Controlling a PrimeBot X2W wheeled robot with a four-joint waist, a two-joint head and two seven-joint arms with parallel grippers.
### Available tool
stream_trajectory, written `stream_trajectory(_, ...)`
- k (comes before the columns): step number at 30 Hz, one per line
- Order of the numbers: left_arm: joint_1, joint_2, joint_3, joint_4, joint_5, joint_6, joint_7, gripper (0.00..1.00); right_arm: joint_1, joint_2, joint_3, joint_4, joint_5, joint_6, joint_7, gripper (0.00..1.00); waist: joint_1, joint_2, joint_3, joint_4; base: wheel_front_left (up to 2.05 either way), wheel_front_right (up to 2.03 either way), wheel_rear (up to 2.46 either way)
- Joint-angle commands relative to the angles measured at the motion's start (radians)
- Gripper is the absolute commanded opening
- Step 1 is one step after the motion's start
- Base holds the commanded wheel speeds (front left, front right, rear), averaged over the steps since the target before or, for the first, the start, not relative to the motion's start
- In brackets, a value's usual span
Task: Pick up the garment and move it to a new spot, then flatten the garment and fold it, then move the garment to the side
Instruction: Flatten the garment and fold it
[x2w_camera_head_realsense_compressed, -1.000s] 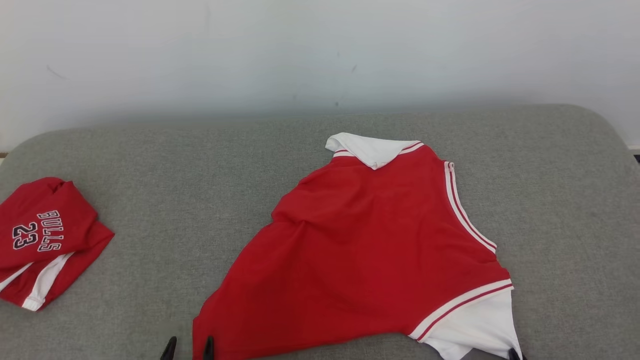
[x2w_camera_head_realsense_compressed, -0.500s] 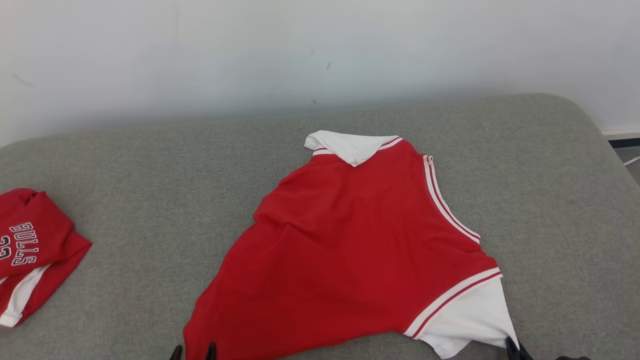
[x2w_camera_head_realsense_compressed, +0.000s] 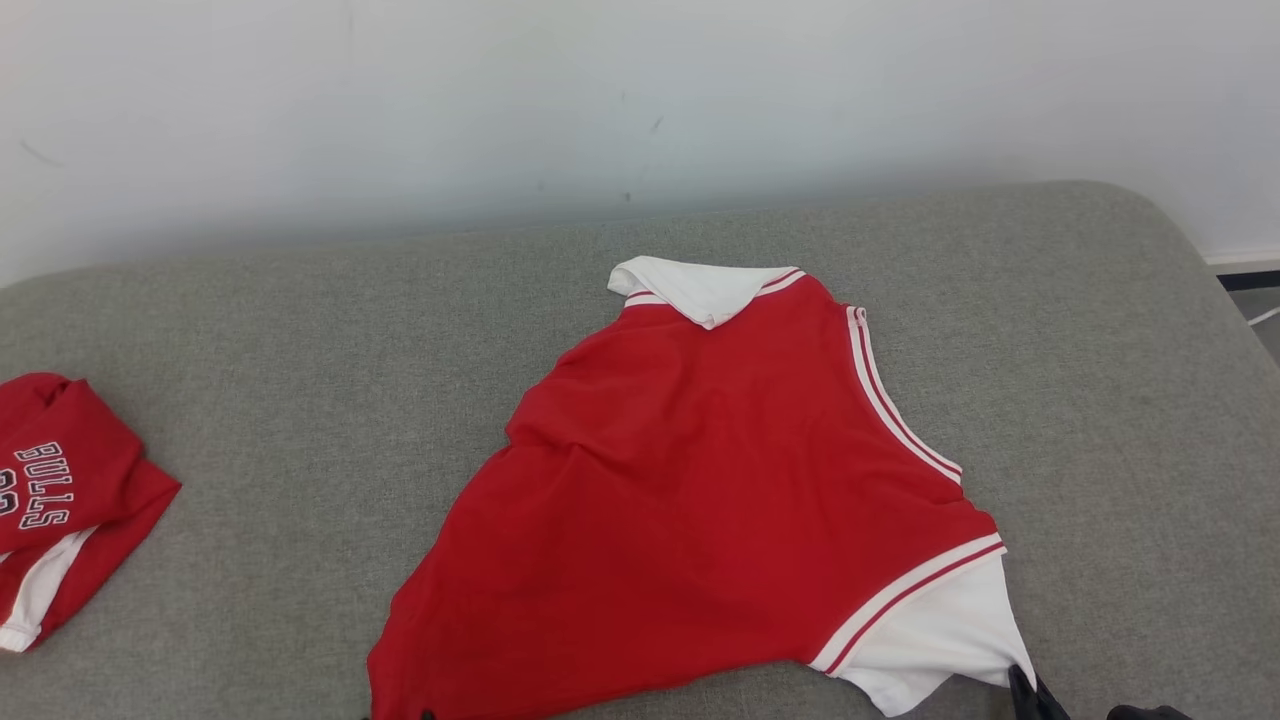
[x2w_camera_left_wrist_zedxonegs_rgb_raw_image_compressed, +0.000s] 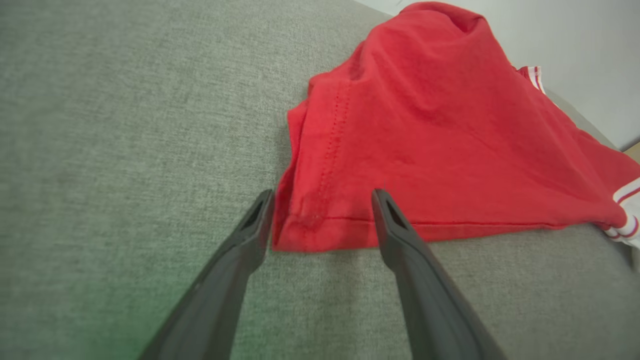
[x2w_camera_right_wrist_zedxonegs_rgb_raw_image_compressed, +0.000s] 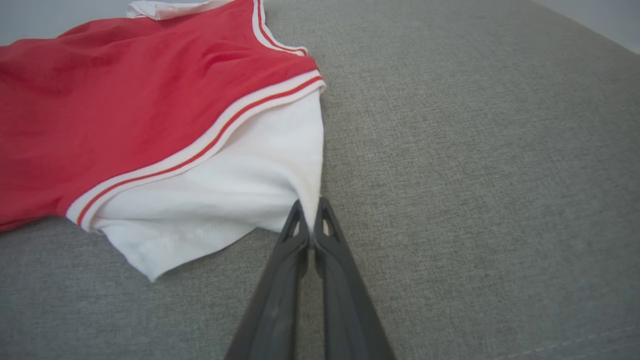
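Garment: red jersey (x2w_camera_head_realsense_compressed: 700, 480), likely soft, light and limp; lies rumpled mid-cushion, towards the front edge.
Hold: corners look best.
Right gripper (x2w_camera_right_wrist_zedxonegs_rgb_raw_image_compressed: 312, 227): clamped on white sleeve (x2w_camera_right_wrist_zedxonegs_rgb_raw_image_compressed: 240, 190) corner.
Left gripper (x2w_camera_left_wrist_zedxonegs_rgb_raw_image_compressed: 322, 197): spread wide, straddling the red hem corner.
Support: grey cushion (x2w_camera_head_realsense_compressed: 250, 330); folded Bulls jersey (x2w_camera_head_realsense_compressed: 60, 500) at its left edge.

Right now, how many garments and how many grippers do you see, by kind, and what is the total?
Garments: 2, the red and white shirt and the folded red jersey.
Grippers: 2, the left gripper and the right gripper.
Total: 4.
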Motion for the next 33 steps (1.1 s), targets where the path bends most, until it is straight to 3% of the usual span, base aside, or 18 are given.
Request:
stream_trajectory(1, -0.002, 0.001, 0.003, 0.008, -0.010, -0.005, -0.001, 1.00, -0.009, -0.002, 0.001, -0.002, -0.003, -0.001, 0.000, 0.00, -0.0001, -0.0001, 0.000, 0.000, 0.00, 0.00, 0.00)
stream_trajectory(7, -0.006, 0.001, 0.006, 0.004, -0.023, -0.013, -0.001, 1.00, -0.007, -0.005, 0.003, -0.006, 0.001, -0.001, 0.000, 0.00, -0.0001, -0.0001, 0.000, -0.002, 0.00, 0.00, 0.00)
stream_trajectory(8, -0.006, 0.001, 0.004, 0.005, -0.023, -0.015, -0.001, 0.91, -0.007, -0.006, 0.003, -0.007, 0.001, -0.001, 0.000, 0.00, -0.0001, -0.0001, 0.000, -0.003, 0.00, 0.00, 0.00)
stream_trajectory(9, -0.007, 0.001, 0.002, 0.007, -0.027, -0.014, -0.001, 0.49, -0.007, -0.006, 0.002, -0.007, 0.003, -0.001, 0.000, 0.00, -0.0001, -0.0001, 0.001, -0.003, 0.00, 0.00, 0.00)
stream_trajectory(10, -0.006, 0.001, 0.000, 0.014, -0.034, -0.017, -0.001, 0.33, -0.008, -0.005, 0.000, -0.008, 0.004, -0.001, 0.000, 0.00, -0.0001, -0.0001, 0.001, -0.003, 0.00, 0.00, 0.00)
stream_trajectory(11, -0.008, 0.001, -0.005, 0.021, -0.034, -0.020, -0.001, 0.00, -0.010, -0.003, -0.006, -0.007, 0.008, -0.001, 0.000, 0.00, -0.0001, -0.0001, 0.001, -0.003, 0.00, 0.00, 0.00)
stream_trajectory(18, -0.032, 0.001, -0.016, 0.017, -0.016, -0.033, -0.001, 0.00, -0.034, 0.003, -0.043, -0.028, 0.016, -0.001, 0.000, 0.00, -0.0001, -0.0001, 0.002, 0.009, 0.00, 0.00, 0.00)
stream_trajectory(23, -0.079, 0.003, -0.015, -0.092, 0.016, -0.033, -0.001, 0.00, -0.079, 0.017, -0.055, -0.103, 0.043, -0.001, -0.001, 0.00, -0.0001, -0.0001, -0.013, 0.020, 0.00, 0.00, 0.00)
stream_trajectory(28, -0.205, 0.106, -0.051, -0.229, 0.029, -0.033, -0.001, 0.00, -0.215, -0.006, -0.020, -0.189, 0.078, -0.001, -0.001, 0.00, -0.0001, -0.0001, -0.034, 0.036, 0.00, 0.00, 0.00)
stream_trajectory(32, -0.366, 0.228, -0.110, -0.254, -0.005, -0.033, -0.001, 0.00, -0.376, -0.037, 0.011, -0.214, 0.099, 0.000, 0.000, 0.00, -0.0001, -0.0001, -0.052, 0.048, 0.00, 0.00, 0.00)
stream_trajectory(33, -0.463, 0.285, -0.147, -0.221, -0.031, -0.033, -0.001, 0.00, -0.468, -0.060, 0.027, -0.212, 0.092, 0.000, 0.000, 0.00, -0.0001, -0.0001, -0.059, 0.056, 0.00, 0.00, 0.00)
